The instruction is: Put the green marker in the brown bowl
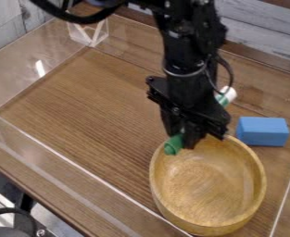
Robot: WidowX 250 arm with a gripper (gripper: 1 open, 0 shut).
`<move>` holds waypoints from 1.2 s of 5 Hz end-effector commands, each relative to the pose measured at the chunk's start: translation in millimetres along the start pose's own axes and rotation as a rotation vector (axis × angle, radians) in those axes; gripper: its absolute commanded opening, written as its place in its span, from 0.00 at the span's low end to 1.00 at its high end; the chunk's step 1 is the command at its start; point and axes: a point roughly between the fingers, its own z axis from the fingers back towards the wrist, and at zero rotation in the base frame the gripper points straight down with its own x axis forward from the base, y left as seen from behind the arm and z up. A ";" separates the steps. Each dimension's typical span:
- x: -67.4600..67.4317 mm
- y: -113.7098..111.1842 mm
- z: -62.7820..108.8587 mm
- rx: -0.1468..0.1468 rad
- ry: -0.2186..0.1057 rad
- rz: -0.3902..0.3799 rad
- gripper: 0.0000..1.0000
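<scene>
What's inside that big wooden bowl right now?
The bowl shows only bare wood inside. The jaws hold the marker over its far rim, not yet in it. The gripper hides a bit of the far rim.
</scene>
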 end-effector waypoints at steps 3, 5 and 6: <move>0.4 -39.7 1.5 -0.007 -0.050 -0.016 0.00; -0.9 -47.9 -4.7 -0.019 -0.036 -0.006 0.00; -1.1 -50.9 -7.5 -0.030 -0.030 -0.002 0.00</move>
